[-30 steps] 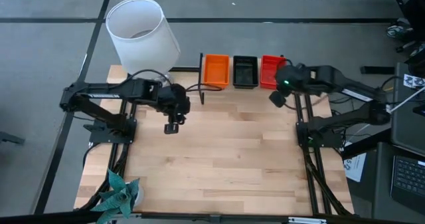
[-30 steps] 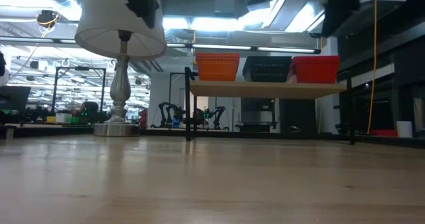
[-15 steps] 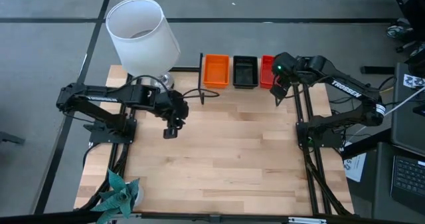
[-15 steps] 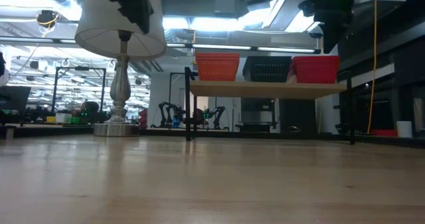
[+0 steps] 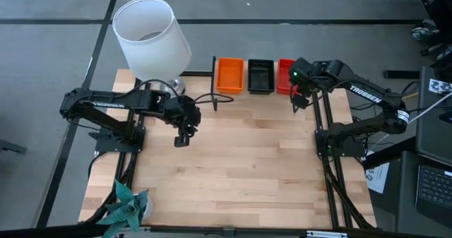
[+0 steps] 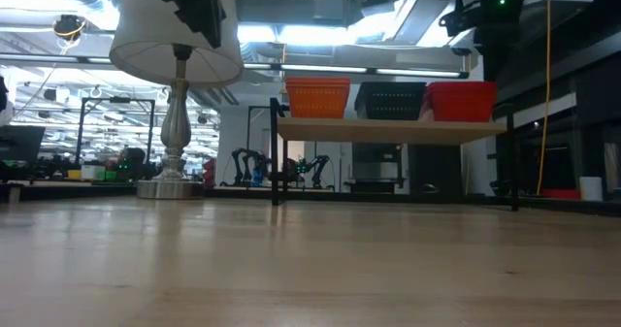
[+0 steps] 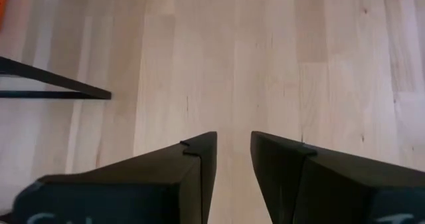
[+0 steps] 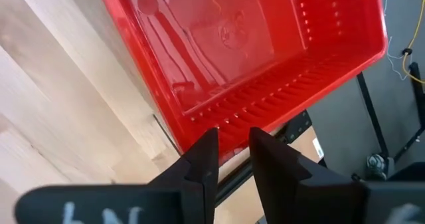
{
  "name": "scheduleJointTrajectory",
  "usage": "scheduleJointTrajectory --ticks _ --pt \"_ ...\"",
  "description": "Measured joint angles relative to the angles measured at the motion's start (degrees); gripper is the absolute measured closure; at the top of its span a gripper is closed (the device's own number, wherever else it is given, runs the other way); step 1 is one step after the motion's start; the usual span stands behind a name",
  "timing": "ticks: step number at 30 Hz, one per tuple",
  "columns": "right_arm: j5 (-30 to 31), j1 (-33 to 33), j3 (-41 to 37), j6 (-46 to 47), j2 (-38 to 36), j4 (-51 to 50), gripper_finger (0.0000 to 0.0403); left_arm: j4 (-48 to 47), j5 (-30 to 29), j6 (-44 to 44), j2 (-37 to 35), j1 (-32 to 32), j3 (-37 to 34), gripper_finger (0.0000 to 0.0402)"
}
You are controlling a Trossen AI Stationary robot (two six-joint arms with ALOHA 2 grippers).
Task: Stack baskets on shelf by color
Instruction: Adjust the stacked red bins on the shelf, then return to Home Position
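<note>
The right pincer point(image 5: 299, 100), empty with jaws slightly apart, hovers just at five o'clock of the red baskets point(image 5: 285, 76) on the shelf point(image 6: 388, 130), far nearer than the left pincer point(image 5: 182, 137), also slightly spread.

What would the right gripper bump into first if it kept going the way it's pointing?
Most likely the red basket: the right gripper points down at its near wall, nothing between them. Exact depth is unclear.
</note>
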Motion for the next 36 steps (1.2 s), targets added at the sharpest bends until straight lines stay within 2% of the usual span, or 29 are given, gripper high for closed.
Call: scheduleJointTrajectory --ticks 15,23,26,29,36 --pt "2.1 0.0 0.3 0.3 -0.5 -0.8 0.0317 0.0 0.0 -0.3 0.0 0.0 0.0 0.0317" --pt "-6.8 3.1 8.6 9.2 -5.5 -7.1 0.0317 -3.3 2.1 -0.1 -2.8 -0.1 -0.2 0.0317" --pt "-8.9 5.7 10.2 13.3 -11.0 -9.4 0.0317 -2.0 2.0 0.0 -5.3 0.1 -4.7 0.0317" --pt "-12.1 8.8 9.7 19.7 -18.3 -10.2 0.0317 3.5 2.1 -0.4 -8.7 0.8 -11.6 0.0317" --pt "-21.1 13.5 2.1 31.8 -34.9 -5.0 0.0317 12.3 4.4 -10.2 -22.2 0.8 -28.7 0.0317"
